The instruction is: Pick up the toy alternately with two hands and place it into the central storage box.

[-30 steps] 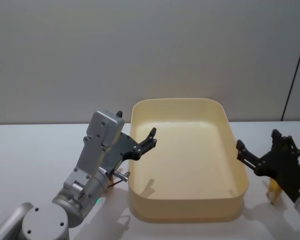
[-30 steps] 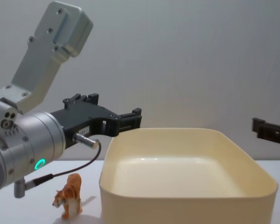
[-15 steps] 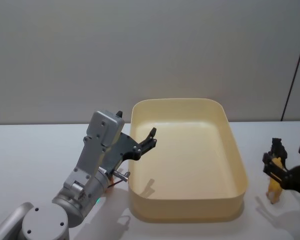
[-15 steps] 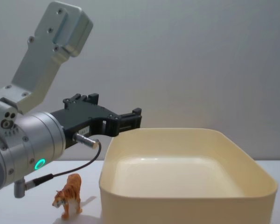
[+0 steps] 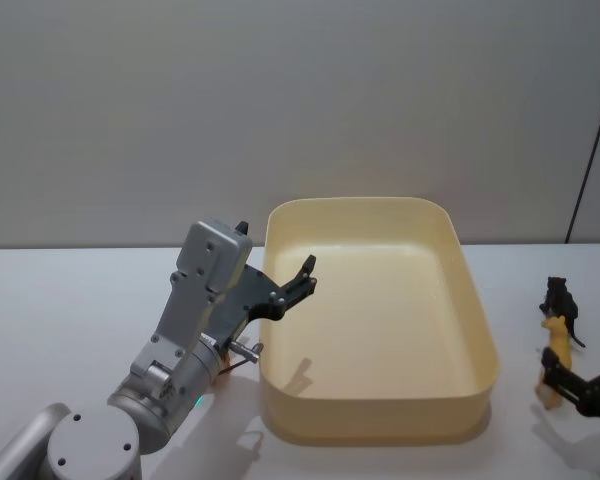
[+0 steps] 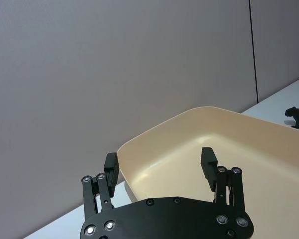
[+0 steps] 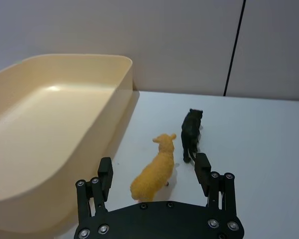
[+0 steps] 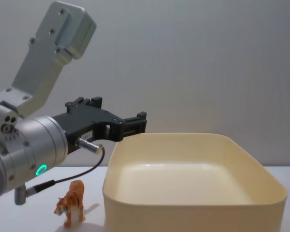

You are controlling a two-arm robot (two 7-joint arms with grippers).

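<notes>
— White surface (image 5: 70, 300), near edge first: what does the robot have closest to it?

— On its right side, the right claw (image 7: 154, 167) sits low over the surface, fingers spread wide and gripping nothing. A yellow animal (image 7: 150, 175) (a woolly sheep, by the look of it) stands there with its rear end between those fingers. Whether either finger touches it cannot be told.

— And on its left side?

— An orange tiger (image 8: 71, 205) stands on the surface just beside the left wall of the storage box (image 5: 370, 420). Above the tiger hangs the silver left arm (image 8: 24, 145) with its green ring light (image 8: 40, 169).

— What is that arm's claw doing?

— The left claw (image 5: 307, 275) is raised and released, with nothing between its fingers. It reaches in over the box's left rim.

— Where is the box itself?

— It is cream-yellow with tall walls and sits in the middle of the surface, between the two claws. All three animals stand outside it.

— Anything farther back?

— A black animal (image 7: 191, 132) stands just beyond the yellow one, close beside it, to the right of the box. Behind everything is a plain grey wall (image 5: 280, 100) with a dark vertical seam near its right end.
</notes>
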